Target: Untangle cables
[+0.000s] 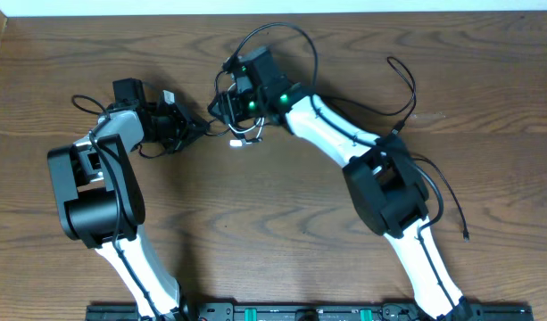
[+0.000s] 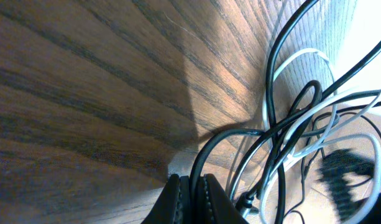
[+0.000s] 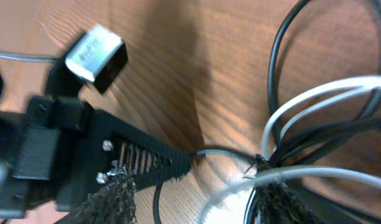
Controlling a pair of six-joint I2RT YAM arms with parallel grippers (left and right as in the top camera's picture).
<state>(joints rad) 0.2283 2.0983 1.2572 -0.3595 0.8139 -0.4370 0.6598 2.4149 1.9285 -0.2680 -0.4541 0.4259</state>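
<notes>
Left gripper (image 2: 191, 188) sits low on the table (image 1: 282, 205), jaws closed tight. A black cable (image 2: 210, 148) comes out from between the fingertips (image 2: 178, 194) and curves up into the knot, so it looks pinched on that cable.

Right gripper (image 3: 196, 190): its two mesh-covered fingers (image 3: 115, 196) stand wide apart at the bottom of the right wrist view, jaws open. The cable bunch touches the finger on the view's right side, but nothing is clamped between the two.

The cables (image 1: 239, 134) are tangled in the gap between the two grippers, upper middle of the table. From the left wrist they show as several black loops crossing over a white cable (image 2: 302, 59). In the right wrist view the strands pinch together at one point just beside the left gripper's tip.

A silver-tipped black block is part of the left gripper.

Farther out, one black loop (image 1: 295, 36) arcs behind the right arm. Another loose black strand (image 1: 407, 85) lies well apart toward the right.
</notes>
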